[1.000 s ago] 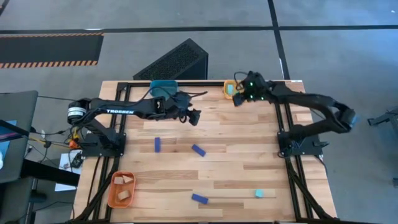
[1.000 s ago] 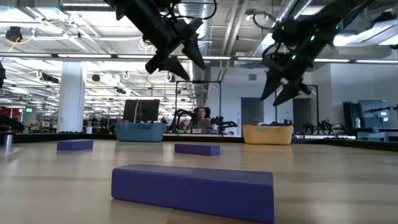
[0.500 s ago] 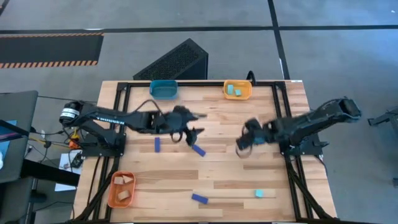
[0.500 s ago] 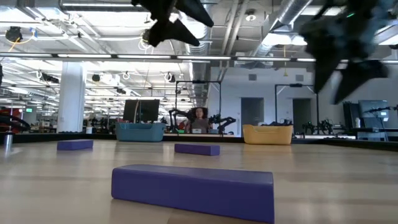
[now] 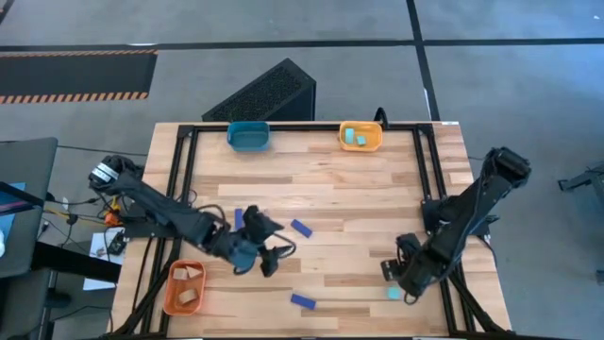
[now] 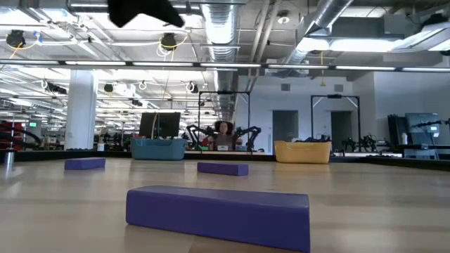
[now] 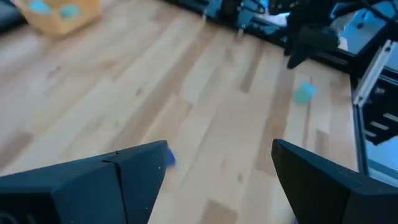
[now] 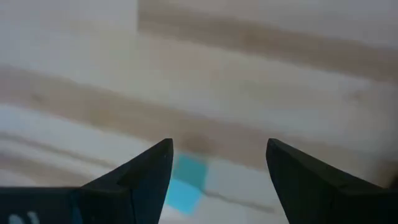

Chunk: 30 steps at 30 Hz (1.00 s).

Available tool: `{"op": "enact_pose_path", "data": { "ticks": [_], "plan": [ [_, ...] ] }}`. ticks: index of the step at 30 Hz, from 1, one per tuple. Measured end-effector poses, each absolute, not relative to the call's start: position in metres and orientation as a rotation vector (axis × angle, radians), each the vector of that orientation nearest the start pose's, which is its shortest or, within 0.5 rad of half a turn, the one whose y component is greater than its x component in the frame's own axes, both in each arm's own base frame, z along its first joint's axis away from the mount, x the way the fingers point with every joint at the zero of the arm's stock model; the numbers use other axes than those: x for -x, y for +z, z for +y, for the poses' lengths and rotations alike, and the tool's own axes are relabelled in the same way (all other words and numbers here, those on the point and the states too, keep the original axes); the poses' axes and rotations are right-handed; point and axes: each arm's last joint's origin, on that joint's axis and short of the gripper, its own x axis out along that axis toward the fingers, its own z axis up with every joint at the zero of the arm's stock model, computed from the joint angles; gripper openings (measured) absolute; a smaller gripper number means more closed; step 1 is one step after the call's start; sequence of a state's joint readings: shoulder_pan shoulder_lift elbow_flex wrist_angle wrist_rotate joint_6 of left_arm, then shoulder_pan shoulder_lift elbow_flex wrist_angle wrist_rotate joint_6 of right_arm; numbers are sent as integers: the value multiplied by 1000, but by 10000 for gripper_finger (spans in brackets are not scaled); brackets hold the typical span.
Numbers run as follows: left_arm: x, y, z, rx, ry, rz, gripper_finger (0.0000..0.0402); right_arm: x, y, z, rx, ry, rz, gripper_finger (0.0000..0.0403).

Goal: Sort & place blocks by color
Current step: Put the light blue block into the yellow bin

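My left gripper (image 5: 270,257) (image 7: 217,160) is open above the near-left part of the table, holding nothing. A dark blue bar (image 5: 302,228) lies flat just beyond it, another (image 5: 302,302) by the near edge, and a third (image 5: 239,218) shows beside the left arm. My right gripper (image 5: 394,272) (image 8: 219,155) is open, pointing down over a cyan chunk (image 5: 393,294) (image 8: 185,183) that lies flat on the wood and shows between the fingers. More cyan chunks sit in the yellow tray (image 5: 374,144). Tan pieces lie in the orange tray (image 5: 168,302).
The teal tray (image 5: 248,144) and the yellow tray stand at the far edge, the orange tray at the near-left corner. A black frame (image 5: 184,161) runs along the table's sides. In the low view a blue bar (image 6: 218,214) lies close to the camera.
Both arms swung from the far trays toward the near edge. My left gripper went from beside the teal tray to the near-left area by the blue bars. My right gripper went from the yellow tray to above the cyan chunk at the near right. No block has moved.
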State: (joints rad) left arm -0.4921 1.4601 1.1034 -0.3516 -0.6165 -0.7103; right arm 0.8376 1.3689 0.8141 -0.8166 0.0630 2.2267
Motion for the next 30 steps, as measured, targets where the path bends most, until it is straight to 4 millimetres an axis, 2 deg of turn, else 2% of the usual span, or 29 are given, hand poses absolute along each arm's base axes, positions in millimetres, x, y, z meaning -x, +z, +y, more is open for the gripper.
{"op": "enact_pose_path", "data": {
  "ticks": [5, 8, 12, 17, 22, 25, 30],
  "plan": [
    [-265, 271, -149, 386, 383, 541, 272, -160, 177, 185, -1234, -847, 1242, 281],
    [-260, 271, -155, 433, 386, 538, 271, -167, 169, 198, -1270, -764, 1295, 281],
    [-256, 271, -162, 460, 385, 517, 271, -171, 155, 210, -1287, -746, 1327, 281],
    [-252, 272, -167, 466, 387, 499, 271, -178, 141, 214, -1294, -768, 1320, 281],
    [-251, 271, -168, 454, 387, 500, 271, -180, 139, 214, -1293, -779, 1319, 274],
    [-251, 271, -168, 453, 389, 498, 271, -179, 140, 213, -1289, -774, 1321, 238],
    [-251, 270, -164, 454, 432, 496, 271, -182, 149, 208, -1256, -695, 1309, 118]
  ]
}}
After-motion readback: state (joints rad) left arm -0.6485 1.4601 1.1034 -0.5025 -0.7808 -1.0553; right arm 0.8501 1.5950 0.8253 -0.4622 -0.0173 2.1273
